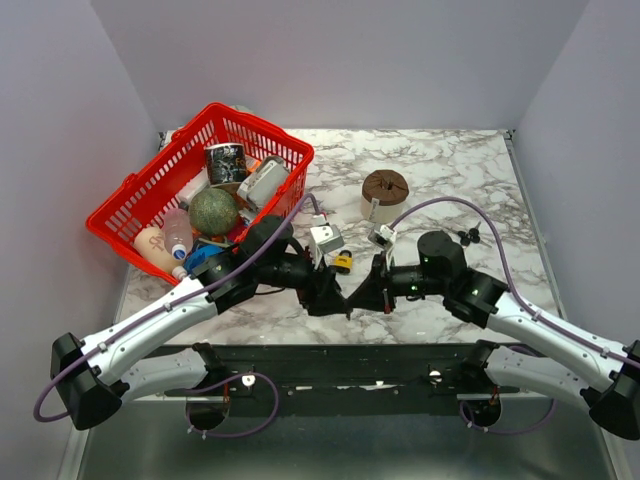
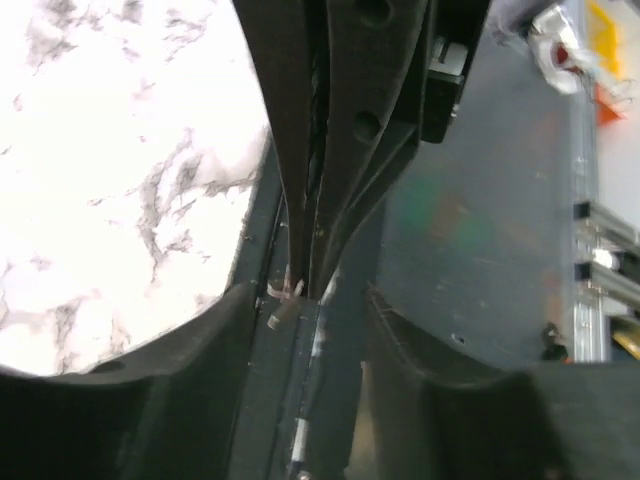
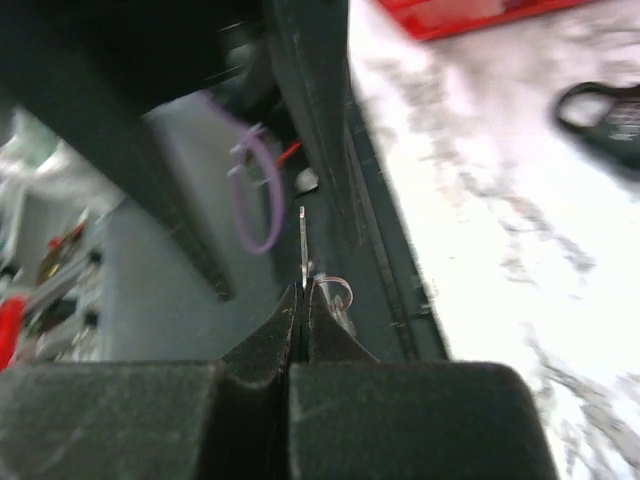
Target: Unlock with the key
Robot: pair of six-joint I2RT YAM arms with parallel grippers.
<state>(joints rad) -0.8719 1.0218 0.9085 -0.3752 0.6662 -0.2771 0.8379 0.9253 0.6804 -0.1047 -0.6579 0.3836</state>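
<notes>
My right gripper (image 3: 303,292) is shut on the key (image 3: 302,240). Its thin silvery blade sticks out edge-on past the fingertips, and its small ring (image 3: 335,290) hangs beside them. The left wrist view shows those closed right fingers (image 2: 330,150) coming down from above, with the key's ring and a small metal bit (image 2: 283,305) at their tip. My left gripper (image 2: 305,340) is open, its fingers (image 2: 150,400) well apart on either side of that tip and touching nothing. From above, both grippers (image 1: 335,297) (image 1: 358,297) meet over the table's front part. The yellow padlock (image 1: 342,262) lies just behind them.
A red basket (image 1: 265,128) full of objects stands at the back left. A brown round block (image 1: 384,190) sits mid-table. A small black object (image 1: 465,237) lies to the right. The dark front rail (image 1: 340,355) runs below the grippers.
</notes>
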